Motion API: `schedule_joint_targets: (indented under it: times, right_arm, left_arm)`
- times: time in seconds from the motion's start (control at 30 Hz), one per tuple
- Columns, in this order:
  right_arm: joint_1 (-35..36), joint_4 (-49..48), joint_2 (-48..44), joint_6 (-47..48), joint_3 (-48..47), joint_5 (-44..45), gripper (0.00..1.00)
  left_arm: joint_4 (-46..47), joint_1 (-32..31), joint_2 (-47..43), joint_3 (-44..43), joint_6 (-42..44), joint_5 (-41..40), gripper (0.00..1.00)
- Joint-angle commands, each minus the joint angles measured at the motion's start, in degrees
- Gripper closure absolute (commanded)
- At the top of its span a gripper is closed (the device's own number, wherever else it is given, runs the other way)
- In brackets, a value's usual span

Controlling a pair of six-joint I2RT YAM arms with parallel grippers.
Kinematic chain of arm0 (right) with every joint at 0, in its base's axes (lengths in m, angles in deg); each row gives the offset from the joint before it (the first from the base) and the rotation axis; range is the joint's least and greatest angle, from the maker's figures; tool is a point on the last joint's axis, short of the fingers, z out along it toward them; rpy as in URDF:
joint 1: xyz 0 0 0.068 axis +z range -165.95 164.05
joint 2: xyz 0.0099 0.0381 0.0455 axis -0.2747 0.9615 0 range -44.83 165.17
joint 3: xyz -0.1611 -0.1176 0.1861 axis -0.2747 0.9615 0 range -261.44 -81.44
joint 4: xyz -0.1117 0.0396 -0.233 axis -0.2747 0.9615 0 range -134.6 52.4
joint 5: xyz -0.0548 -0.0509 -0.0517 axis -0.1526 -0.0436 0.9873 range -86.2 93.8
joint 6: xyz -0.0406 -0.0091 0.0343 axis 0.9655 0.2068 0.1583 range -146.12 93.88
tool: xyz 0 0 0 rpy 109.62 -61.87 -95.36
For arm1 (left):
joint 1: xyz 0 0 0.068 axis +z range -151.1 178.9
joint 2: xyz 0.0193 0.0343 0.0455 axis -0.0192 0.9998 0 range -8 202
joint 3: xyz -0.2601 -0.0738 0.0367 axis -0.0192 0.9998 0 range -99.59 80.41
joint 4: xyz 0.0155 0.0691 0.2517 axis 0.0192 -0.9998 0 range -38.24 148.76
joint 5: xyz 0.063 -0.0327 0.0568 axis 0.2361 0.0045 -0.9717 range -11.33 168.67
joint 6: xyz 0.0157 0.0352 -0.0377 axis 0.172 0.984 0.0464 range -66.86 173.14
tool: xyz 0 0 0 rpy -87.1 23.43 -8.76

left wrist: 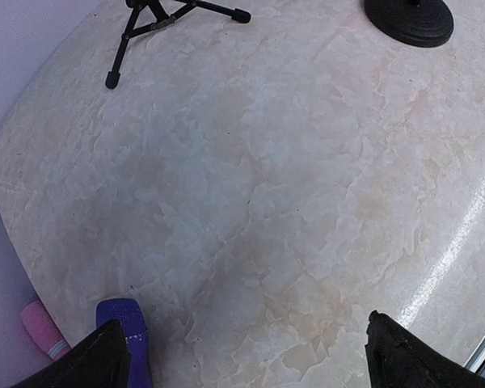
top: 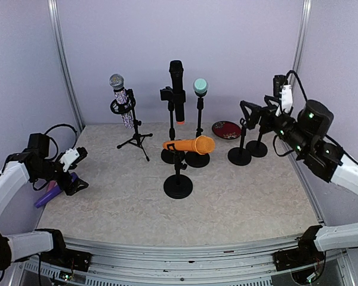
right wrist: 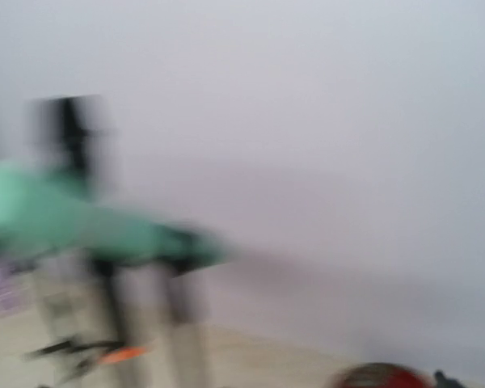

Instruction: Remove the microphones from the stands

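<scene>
Marbled tabletop [top: 227, 196] has a purple microphone [top: 48, 193] lying loose near left beside the spread left gripper [left wrist: 246, 360], the orange microphone [top: 191, 145] and three more sit on stands [top: 178, 186], and the right gripper [top: 255, 113] is open.

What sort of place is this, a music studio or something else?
Probably a robot test booth, not a studio. A left arm and a right arm are mounted at the near edge of the table. Plain panel walls enclose it. Props such as the orange microphone sit on stands.

Orange microphone [top: 191, 145] lies level atop its black round-based stand [top: 178, 186], mid-table.
</scene>
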Motion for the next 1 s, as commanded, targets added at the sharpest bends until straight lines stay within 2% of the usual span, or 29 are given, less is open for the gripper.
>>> schedule_joint_targets:
  times: [0.0, 0.1, 0.23, 0.43, 0.57, 0.8, 0.97]
  right_arm:
    - [11.68, 0.69, -9.45, 3.26, 8.77, 0.86, 0.00]
    - [18.03, 3.29, -10.34, 1.02, 8.98, 1.24, 0.00]
    - [25.54, 2.35, -5.47, 1.66, 6.65, 3.62, 0.00]
    - [27.19, 3.19, 5.08, 0.90, 1.29, 6.15, 0.00]
    - [27.19, 1.51, 8.41, 0.11, 1.04, 7.91, 0.01]
    - [27.17, 0.45, 14.90, -0.01, -2.97, 7.74, 0.20]
    - [27.19, -1.87, 18.20, -1.39, -4.49, 7.16, 0.36]
  left_arm:
    - [-0.85, -0.32, 0.24, -2.07, -1.32, 2.75, 0.01]
    - [-0.92, -0.39, 0.40, -1.85, -1.42, 3.16, 0.01]
    - [-1.05, -0.48, 0.37, -1.88, -1.91, 3.17, 0.01]
    - [-1.08, -0.53, -0.34, -2.19, -3.10, 3.31, 0.01]
    - [-0.45, -0.54, -0.68, -2.10, -5.36, 3.46, 0.01]
    - [-3.18, -2.43, 0.43, -5.47, -8.44, 4.77, 0.01]
    - [0.14, -6.31, 1.11, -7.52, -13.96, 5.39, 0.01]
